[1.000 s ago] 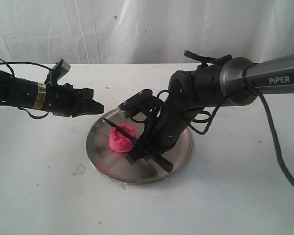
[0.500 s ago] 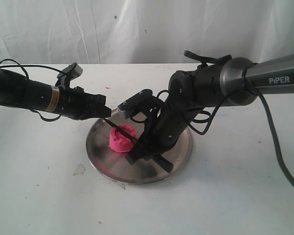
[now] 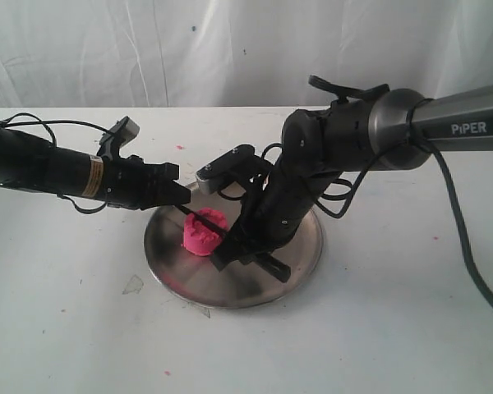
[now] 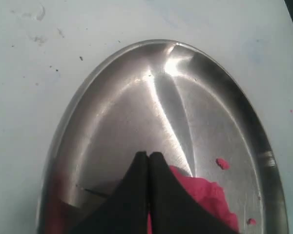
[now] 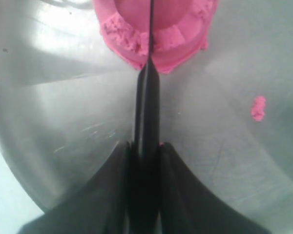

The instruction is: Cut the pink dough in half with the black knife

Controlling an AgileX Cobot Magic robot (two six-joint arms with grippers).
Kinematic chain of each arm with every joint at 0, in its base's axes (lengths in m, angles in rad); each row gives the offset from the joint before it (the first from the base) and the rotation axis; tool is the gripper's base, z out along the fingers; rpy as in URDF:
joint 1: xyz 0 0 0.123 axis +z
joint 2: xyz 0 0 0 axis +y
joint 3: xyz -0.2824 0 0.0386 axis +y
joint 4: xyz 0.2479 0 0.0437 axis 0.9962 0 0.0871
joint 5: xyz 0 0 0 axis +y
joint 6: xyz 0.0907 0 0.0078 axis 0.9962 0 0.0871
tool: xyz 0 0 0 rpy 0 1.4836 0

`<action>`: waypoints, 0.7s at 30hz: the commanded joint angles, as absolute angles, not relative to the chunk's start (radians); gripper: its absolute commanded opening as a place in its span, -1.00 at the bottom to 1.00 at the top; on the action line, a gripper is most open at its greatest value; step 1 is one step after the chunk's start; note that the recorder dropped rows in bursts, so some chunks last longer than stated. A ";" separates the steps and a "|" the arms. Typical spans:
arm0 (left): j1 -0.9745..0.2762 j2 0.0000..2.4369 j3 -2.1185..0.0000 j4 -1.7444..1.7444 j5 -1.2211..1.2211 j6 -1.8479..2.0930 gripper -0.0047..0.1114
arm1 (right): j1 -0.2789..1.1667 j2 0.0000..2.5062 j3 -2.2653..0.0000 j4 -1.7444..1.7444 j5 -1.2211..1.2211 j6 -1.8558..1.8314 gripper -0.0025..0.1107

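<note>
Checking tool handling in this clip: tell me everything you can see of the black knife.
The black knife is slim, matte and all black, with a long pointed blade. Its handle is clamped in the right claw. The blade is held on edge and lies across the top of the pink dough, above the metal plate. Its tip points toward the shut left claw; whether they touch cannot be told.

Even, bright light, glare streaking the steel plate [image 4: 136, 107], the right hand [image 5: 145, 145] blurred up close.
</note>
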State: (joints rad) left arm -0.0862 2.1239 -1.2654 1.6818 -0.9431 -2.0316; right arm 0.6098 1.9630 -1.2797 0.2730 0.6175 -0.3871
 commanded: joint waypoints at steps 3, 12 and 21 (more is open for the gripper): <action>-0.093 2.142 -1.256 1.744 -0.951 -2.022 -0.92 | 0.608 1.946 -1.314 0.276 0.617 -0.393 -0.96; -0.093 2.142 -1.256 1.744 -0.974 -2.020 -0.92 | 0.608 1.980 -1.314 0.272 0.629 -0.393 -0.96; -0.093 2.142 -1.256 1.744 -0.977 -2.020 -0.92 | 0.608 2.001 -1.314 0.272 0.623 -0.390 -0.96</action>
